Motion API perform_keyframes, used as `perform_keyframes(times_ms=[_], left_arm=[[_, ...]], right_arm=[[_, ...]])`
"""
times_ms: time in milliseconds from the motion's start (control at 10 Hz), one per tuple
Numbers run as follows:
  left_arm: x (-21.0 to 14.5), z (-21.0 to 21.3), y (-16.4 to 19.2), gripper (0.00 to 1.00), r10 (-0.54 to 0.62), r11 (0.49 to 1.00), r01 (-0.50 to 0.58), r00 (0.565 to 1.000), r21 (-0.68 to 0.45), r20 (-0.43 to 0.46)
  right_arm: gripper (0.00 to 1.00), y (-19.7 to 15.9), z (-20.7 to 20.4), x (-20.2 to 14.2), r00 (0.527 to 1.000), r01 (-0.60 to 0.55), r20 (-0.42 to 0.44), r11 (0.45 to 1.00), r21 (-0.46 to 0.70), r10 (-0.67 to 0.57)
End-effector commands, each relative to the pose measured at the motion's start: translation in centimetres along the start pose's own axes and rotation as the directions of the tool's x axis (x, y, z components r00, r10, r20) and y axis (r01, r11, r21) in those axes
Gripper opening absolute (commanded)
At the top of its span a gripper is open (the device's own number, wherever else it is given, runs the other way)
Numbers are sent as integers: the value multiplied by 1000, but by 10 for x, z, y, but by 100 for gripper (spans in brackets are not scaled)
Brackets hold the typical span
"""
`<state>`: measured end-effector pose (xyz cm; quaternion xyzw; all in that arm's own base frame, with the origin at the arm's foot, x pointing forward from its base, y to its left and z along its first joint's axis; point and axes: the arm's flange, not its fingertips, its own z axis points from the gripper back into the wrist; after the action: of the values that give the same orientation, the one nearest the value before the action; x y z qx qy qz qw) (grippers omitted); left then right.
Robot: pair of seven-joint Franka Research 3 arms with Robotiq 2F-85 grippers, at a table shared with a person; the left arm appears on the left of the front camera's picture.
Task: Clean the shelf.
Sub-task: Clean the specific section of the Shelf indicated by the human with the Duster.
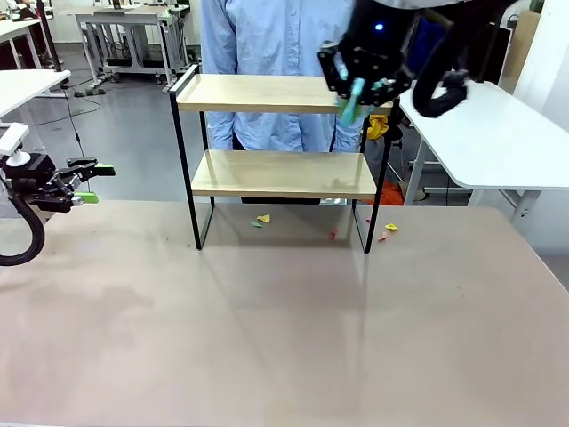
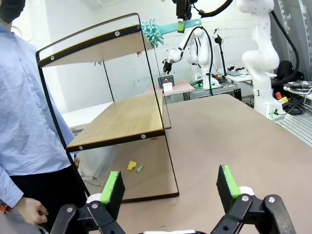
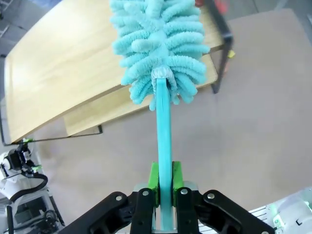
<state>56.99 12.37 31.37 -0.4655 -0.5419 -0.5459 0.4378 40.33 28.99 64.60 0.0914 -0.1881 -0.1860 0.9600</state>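
A dull brown table is taking up the near part of a workshop, with white tables standing off to either side. We are looking across it at a person in a light blue shirt who is standing just beyond its far edge.

The shelf is standing upright on the table at the middle of the far edge, its two light wooden boards sitting level in the thin black frame.

Our right gripper is hanging above the right end of the top board. Its jaws are closing tight on the flat handle of a teal duster, and the handle is sitting between the green pads. From the right wrist we are seeing the duster's fluffy head reaching over the top board near its end. Whether it is pressing on the wood we cannot tell.

Our left gripper is hovering at the left edge of the table, well apart from the shelf. Its jaws are standing wide apart and holding nothing, and its fingers are pointing toward the shelf's end.

Small paper scraps, yellow, green and red, are lying on the table under the lower board and just beside the shelf's right legs
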Motion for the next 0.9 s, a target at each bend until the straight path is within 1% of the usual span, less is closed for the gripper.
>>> perform_keyframes(times_ms=[0, 100, 200, 300, 500, 600, 700, 800], left_arm=[[4, -1, 0, 100, -4, 1000, 4, 1000, -3, 1], [4, -1, 0, 100, -4, 1000, 4, 1000, -3, 1], [4, -1, 0, 100, -4, 1000, 4, 1000, -3, 1], [4, -1, 0, 100, -4, 1000, 4, 1000, -3, 1], [4, -1, 0, 100, -4, 1000, 4, 1000, -3, 1], [4, -1, 0, 100, -4, 1000, 4, 1000, -3, 1], [4, -1, 0, 100, -4, 1000, 4, 1000, -3, 1], [4, -1, 0, 100, -4, 1000, 4, 1000, -3, 1]], right_arm=[[13, -28, 4, 1, 1000, -6, -8, 1000, -5, 6], [13, -33, 17, -1, 999, -1, 35, 1000, 20, 0], [13, -17, 41, -16, 988, 100, 102, 984, 148, -116], [13, -19, 9, 5, 1000, 9, 27, 1000, -10, -9], [13, -19, 9, 5, 1000, 9, 27, 1000, -10, -9], [13, -15, 23, -4, 998, 23, 51, 999, 26, -24], [13, -20, 36, -2, 998, -69, 19, 987, 147, 67], [13, -24, 45, -3, 987, -158, 4, 961, 225, 162]])
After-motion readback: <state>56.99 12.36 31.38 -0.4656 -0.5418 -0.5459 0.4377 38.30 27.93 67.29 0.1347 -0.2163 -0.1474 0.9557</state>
